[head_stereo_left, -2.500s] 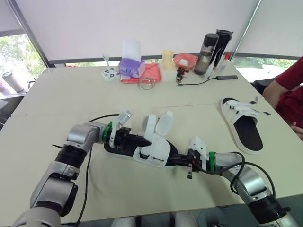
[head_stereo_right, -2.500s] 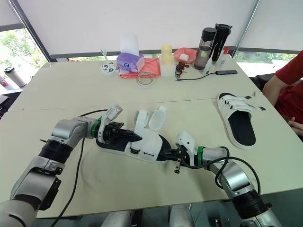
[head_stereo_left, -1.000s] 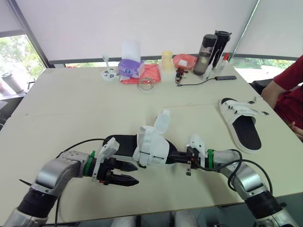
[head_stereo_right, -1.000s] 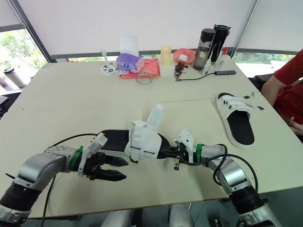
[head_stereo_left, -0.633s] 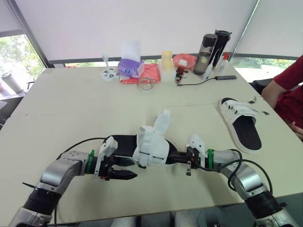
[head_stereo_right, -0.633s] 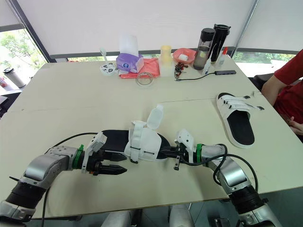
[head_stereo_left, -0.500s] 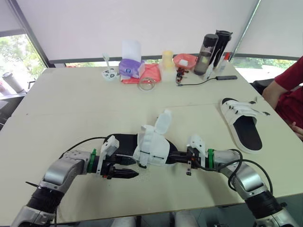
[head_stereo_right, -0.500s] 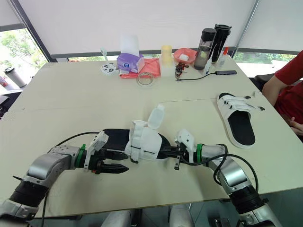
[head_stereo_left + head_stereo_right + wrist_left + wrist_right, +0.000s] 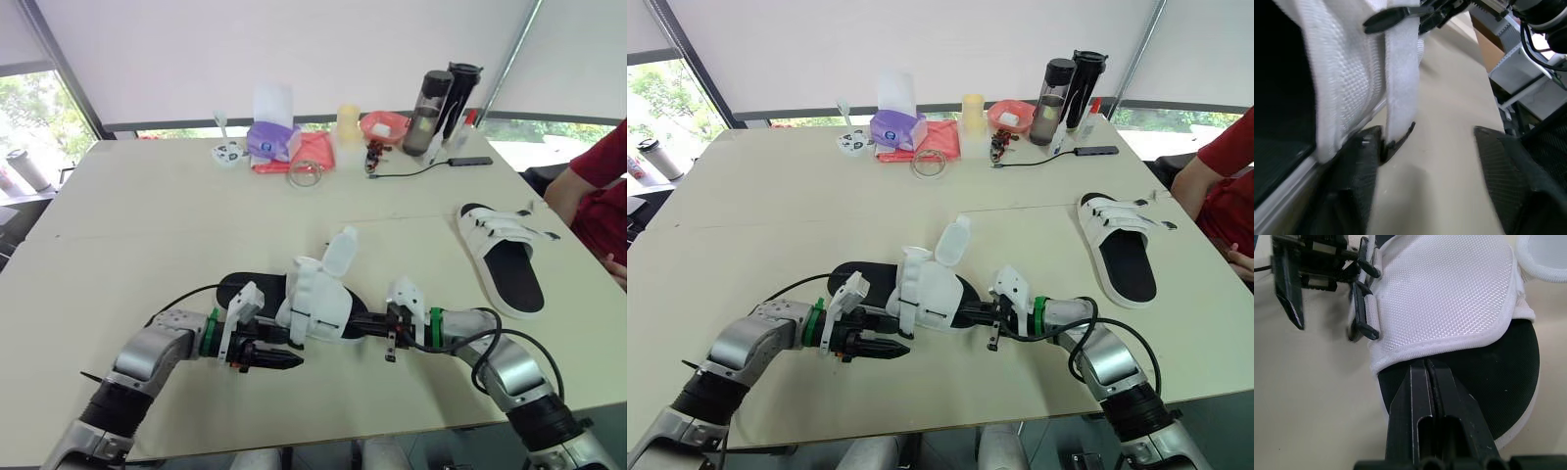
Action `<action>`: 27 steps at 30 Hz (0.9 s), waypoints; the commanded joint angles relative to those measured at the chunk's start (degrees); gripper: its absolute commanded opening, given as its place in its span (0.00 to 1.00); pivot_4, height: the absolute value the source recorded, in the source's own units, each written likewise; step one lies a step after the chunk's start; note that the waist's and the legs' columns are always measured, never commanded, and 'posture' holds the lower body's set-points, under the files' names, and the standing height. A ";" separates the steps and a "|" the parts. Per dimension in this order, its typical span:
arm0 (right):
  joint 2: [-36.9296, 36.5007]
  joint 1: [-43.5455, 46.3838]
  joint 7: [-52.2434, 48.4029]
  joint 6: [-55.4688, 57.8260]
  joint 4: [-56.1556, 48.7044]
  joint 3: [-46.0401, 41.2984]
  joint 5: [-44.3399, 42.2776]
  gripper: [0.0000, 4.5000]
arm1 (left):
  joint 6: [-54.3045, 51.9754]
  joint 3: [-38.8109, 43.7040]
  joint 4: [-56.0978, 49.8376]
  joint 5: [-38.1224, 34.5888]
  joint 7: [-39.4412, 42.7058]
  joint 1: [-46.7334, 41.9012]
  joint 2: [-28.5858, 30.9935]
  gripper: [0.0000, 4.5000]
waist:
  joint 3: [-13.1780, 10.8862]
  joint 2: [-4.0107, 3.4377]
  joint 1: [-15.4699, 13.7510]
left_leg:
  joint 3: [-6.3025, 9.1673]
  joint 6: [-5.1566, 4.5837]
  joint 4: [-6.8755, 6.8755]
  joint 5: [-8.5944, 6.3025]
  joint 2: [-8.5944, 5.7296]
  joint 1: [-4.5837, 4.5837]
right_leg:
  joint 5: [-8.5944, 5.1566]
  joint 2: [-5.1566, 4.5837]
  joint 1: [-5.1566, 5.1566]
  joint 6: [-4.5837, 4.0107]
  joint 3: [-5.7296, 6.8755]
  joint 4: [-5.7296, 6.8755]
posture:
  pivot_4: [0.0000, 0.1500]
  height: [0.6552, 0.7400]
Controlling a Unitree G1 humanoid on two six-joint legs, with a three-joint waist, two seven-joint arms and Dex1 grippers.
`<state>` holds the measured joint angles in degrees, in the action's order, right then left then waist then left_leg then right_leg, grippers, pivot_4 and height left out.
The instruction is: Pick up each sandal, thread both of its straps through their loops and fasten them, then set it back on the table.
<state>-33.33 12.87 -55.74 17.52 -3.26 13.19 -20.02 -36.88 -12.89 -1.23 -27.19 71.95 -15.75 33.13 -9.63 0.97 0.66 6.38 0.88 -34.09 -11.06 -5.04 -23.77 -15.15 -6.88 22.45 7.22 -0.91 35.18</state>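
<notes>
Right now I see my left tool (image 9: 1425, 137) spread, one finger just beside the loose strap (image 9: 1400, 88), right tool (image 9: 1427, 367) pressed together at the toe of the sandal (image 9: 313, 304), which lies on the table (image 9: 196, 206), second sandal (image 9: 502, 257) well apart.
</notes>
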 commanded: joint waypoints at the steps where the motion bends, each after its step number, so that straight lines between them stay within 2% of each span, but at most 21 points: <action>1: -0.46 -0.77 2.70 1.86 4.21 0.17 4.10 0.00 | -0.49 -0.62 -1.65 -0.47 0.19 0.64 0.21 0.21 | 0.00 -0.01 0.00 | 0.00 0.00 0.00 0.00 0.00 -0.05 | 0.00 0.00 0.03 0.00 0.00 0.00 | 1.00 1.00; 3: -0.43 -0.81 2.69 1.77 4.34 0.21 4.20 0.00 | -1.12 -0.56 -2.44 -0.87 0.53 1.40 0.74 0.02 | 0.01 -0.01 -0.02 | 0.00 0.00 0.00 0.00 0.00 -0.05 | 0.00 0.00 0.08 0.00 0.02 0.00 | 1.00 1.00; 10: -0.39 -0.87 2.44 1.72 4.37 0.23 4.43 0.00 | -3.26 0.35 -4.72 -2.34 0.67 3.28 2.14 0.02 | 0.01 -0.02 0.12 | 0.01 0.00 0.00 0.00 0.00 -0.21 | 0.00 0.00 0.19 0.00 0.02 0.00 | 1.00 1.00; 18: -0.41 -0.58 2.30 1.38 5.03 0.28 4.55 0.00 | -7.81 2.44 -12.17 -7.54 4.37 9.09 9.90 0.02 | 0.00 -0.03 0.16 | 0.01 0.00 0.01 0.00 0.02 -0.29 | 0.01 0.02 0.32 -0.01 0.02 0.01 | 1.00 1.00; 22: 0.09 -0.05 2.43 1.07 6.00 0.48 4.73 0.00 | -10.27 3.91 -18.43 -11.98 8.04 14.72 16.52 0.02 | -0.02 -0.05 0.34 | 0.00 0.00 0.01 0.00 0.03 -0.43 | 0.01 -0.01 0.35 -0.02 0.02 0.00 | 1.00 1.00; 27: 0.18 0.20 2.43 0.78 6.46 0.53 4.74 0.00 | -11.58 4.86 -22.00 -15.11 8.07 16.84 18.68 0.02 | -0.01 -0.08 0.33 | -0.01 0.00 0.01 0.00 0.03 -0.53 | 0.01 -0.02 0.60 -0.02 0.02 0.00 | 1.00 1.00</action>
<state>-32.64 14.10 -55.72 16.31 -2.12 13.44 -19.41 -48.07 -8.99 -21.11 -40.60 78.73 0.28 50.51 -9.64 0.89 0.99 6.36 0.88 -34.07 -11.06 -5.00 -24.32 -15.14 -6.90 23.10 7.19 -0.89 35.18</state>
